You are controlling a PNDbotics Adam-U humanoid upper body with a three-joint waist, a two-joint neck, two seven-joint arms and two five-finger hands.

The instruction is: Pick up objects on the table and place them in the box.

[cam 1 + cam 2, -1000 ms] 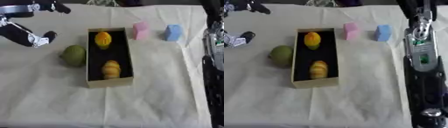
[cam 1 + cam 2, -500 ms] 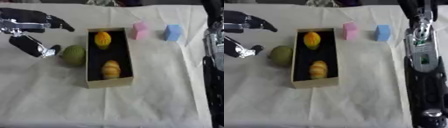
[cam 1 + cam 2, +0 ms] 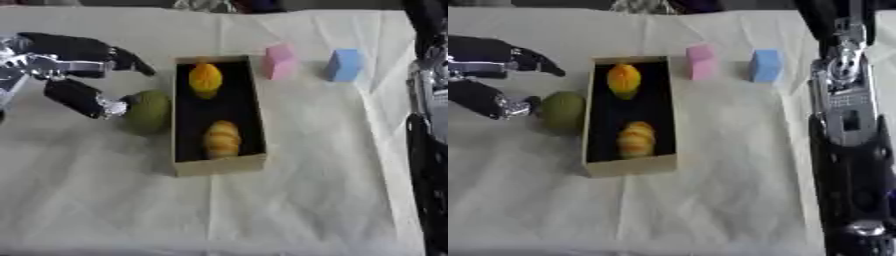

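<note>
Since half a second ago, our left hand (image 3: 66, 75) has slid rightward from the upper left of the frame and now reaches the green round fruit (image 3: 147, 111), thumb tip still above its left side, fingers spread open above it, grasping nothing yet. We see the fruit lying on the white cloth (image 3: 262, 200) just beside the left wall of the box (image 3: 219, 165) at centre. Inside the box lie an orange-yellow fruit (image 3: 205, 79) at the top and a croissant-like piece (image 3: 222, 139) lower down. Upper right of the box stand a pink block (image 3: 279, 61) and a blue block (image 3: 345, 65). Our right arm (image 3: 850, 135) runs down the right edge; we cannot tell its hand's state.
</note>
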